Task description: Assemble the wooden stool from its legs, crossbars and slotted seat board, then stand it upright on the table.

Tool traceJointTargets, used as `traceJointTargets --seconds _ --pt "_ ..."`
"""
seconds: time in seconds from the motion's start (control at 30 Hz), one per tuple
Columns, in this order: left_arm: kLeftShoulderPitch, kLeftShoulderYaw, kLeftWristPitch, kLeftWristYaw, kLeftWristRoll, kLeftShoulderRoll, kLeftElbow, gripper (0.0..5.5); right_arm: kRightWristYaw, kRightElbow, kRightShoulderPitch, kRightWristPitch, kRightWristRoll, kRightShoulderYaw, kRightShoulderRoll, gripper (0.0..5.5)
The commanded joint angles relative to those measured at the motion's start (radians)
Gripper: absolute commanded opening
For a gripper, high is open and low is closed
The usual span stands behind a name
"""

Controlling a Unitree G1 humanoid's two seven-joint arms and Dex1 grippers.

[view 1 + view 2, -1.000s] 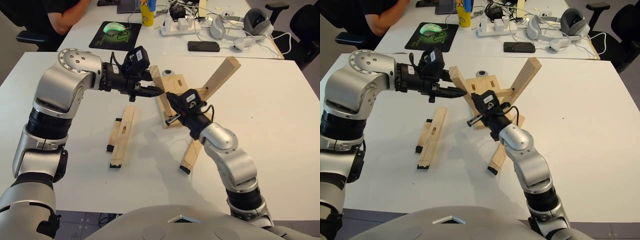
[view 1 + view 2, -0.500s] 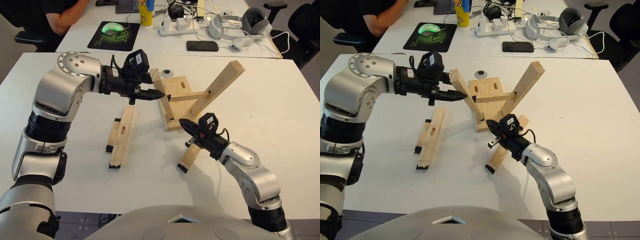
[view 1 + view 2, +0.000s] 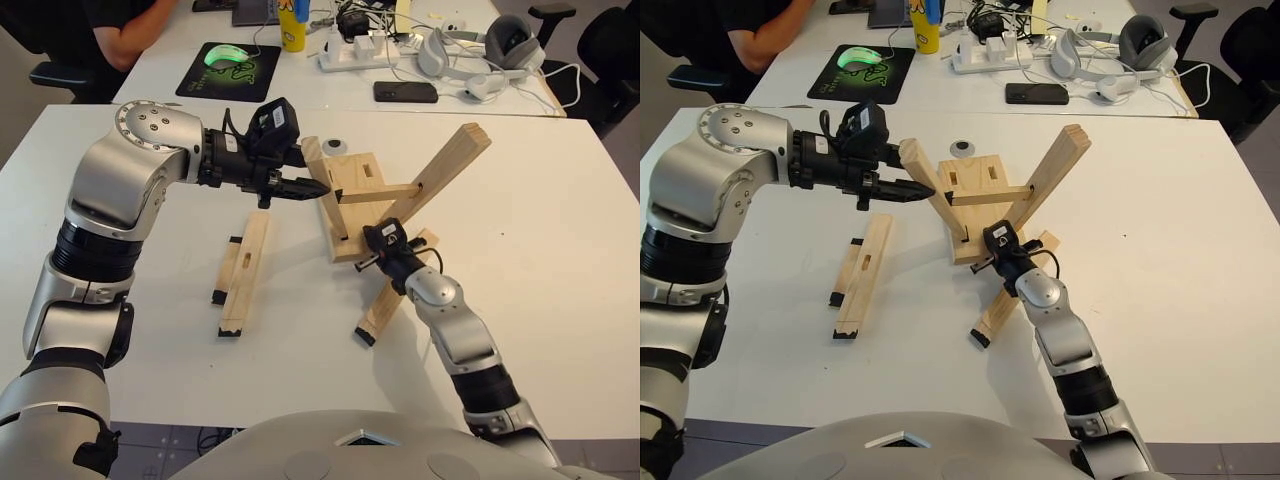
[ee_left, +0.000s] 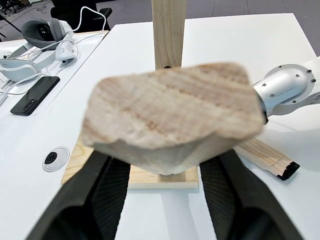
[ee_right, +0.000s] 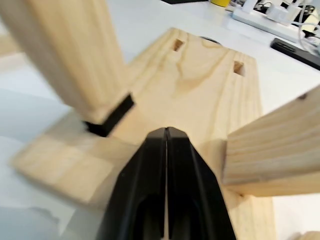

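Stool parts are sitting half-assembled on the white table point(image 3: 560, 250). The seat board point(image 3: 357, 175) is lying flat near the middle, with two legs standing in it and leaning apart in a V. A crossbar point(image 3: 378, 193) is running between them. The left gripper point(image 3: 305, 186) is clamping the top end of the held leg point(image 3: 320, 185), the one on the robot's left. The second leg point(image 3: 445, 175) is tilting up toward the right. The right gripper point(image 5: 166, 132) is hovering low at the board's near edge between the two legs, its fingers pressed together on nothing. Two loose pieces point(image 3: 243, 270) are lying side by side to the left. A loose leg point(image 3: 380, 305) is lying beside the right arm.
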Motion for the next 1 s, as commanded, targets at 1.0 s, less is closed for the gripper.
traceJointTargets --seconds 1.0 --pt "-0.105 -0.113 0.031 -0.014 0.022 -0.127 -0.028 2.07 0.085 -0.159 0.129 0.762 0.1 0.131 0.067 0.0"
